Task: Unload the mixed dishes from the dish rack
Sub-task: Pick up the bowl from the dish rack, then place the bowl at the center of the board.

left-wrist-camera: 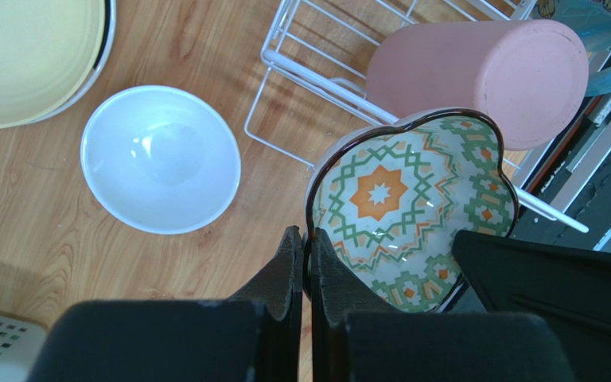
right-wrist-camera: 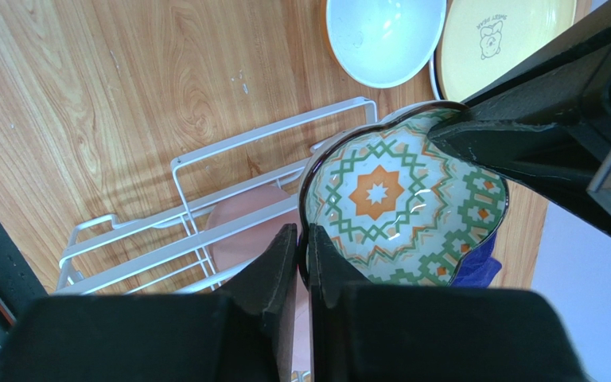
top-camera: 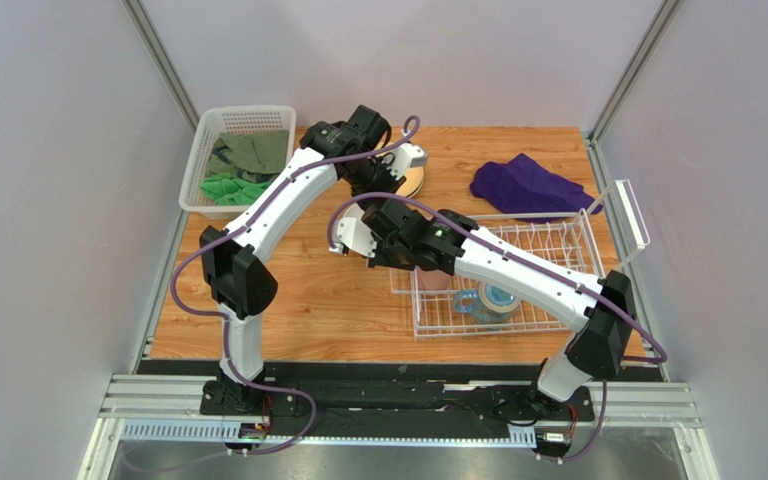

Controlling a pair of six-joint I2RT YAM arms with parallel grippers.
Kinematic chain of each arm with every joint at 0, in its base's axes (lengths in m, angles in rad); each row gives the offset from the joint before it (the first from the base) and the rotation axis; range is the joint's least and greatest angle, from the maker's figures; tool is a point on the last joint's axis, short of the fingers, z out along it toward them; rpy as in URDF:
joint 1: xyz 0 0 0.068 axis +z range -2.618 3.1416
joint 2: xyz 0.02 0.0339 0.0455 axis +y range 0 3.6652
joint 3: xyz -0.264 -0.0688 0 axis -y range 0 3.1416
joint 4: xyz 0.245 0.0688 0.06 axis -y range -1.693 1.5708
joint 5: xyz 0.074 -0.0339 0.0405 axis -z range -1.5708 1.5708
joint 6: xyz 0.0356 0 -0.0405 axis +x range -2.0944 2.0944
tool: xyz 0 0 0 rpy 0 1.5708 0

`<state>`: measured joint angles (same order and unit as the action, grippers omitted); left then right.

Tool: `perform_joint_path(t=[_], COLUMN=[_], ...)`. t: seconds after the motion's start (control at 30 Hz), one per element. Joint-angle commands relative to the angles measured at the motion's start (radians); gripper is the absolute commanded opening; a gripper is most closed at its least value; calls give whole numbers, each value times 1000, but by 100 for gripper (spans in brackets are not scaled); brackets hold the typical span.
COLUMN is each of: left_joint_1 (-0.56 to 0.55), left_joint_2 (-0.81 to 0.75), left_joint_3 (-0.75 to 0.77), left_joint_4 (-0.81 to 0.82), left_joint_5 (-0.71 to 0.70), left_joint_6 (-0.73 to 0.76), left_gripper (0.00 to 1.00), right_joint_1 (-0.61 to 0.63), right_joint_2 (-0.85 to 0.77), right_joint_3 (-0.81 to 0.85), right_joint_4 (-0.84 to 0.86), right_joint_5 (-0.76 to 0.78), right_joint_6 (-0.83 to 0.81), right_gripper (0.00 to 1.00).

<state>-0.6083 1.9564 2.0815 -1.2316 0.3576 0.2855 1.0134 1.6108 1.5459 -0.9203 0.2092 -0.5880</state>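
Two grippers on one dish. Pinched at its dark rim between the pressed-together fingers of the left gripper (left-wrist-camera: 305, 235): a scalloped ceramic bowl with an orange star and green lattice pattern inside (left-wrist-camera: 409, 208). Nipped on another stretch of the same rim by the right gripper (right-wrist-camera: 301, 231). No gap in either pair of fingers beyond the thickness of the rim.

Hangs in the air above one corner of the rectangular white wire dish rack (left-wrist-camera: 301, 73), clear of the wires and of the wooden tabletop (top-camera: 308, 300). Mostly hidden in the top view behind the two black wrists.

Standing upside down inside the rack, right below the held bowl: a matte pink tumbler cup (left-wrist-camera: 488, 76), flat base turned toward the left wrist camera. Nearer the arm bases in the same rack, in the top view: a mug with blue on it (top-camera: 490, 298), too small for more detail.

Out on the wood beside the rack corner: a plain round white bowl (left-wrist-camera: 160, 157), upright. Just beside it, a round cream-yellow plate with a dark edge and small print (left-wrist-camera: 22, 56).

Behind the rack, at the far right of the table: a crumpled purple cloth (top-camera: 528, 185). At the far left corner: a white plastic mesh basket (top-camera: 243, 118) with green fabric (top-camera: 243, 168) inside.
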Motion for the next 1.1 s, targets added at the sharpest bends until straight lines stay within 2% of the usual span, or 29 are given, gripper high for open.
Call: perform_joint_path(t=[0.0,0.07,0.2,0.37,0.8,1.07], left_joint_1=[-2,-2,7,53,199,257], left_joint_2=[-53,-51,-44,-40,47,165], left_joint_3=[20,40,64,83,94,60], left_joint_4=[27,24,20,38,116,204], left_joint_5=[1,-2,-8,26,7,0], left_joint_6=[-12,-17,-29,-63,-103,-109], left_gripper=[0,0,0,0,0,0], right_joint_1=[4,5,5,4,-2,-102], right_joint_2=[-8,-11,-22,-35,-91,-146], right_joint_3=[39,34,13,-15,-47,-33], right_joint_4=[24,29,41,50,95,107], right_joint_5=[47,55,67,75,142,84], right_joint_6=[4,10,13,16,25,76], right_gripper=[24,38,52,61,64,64])
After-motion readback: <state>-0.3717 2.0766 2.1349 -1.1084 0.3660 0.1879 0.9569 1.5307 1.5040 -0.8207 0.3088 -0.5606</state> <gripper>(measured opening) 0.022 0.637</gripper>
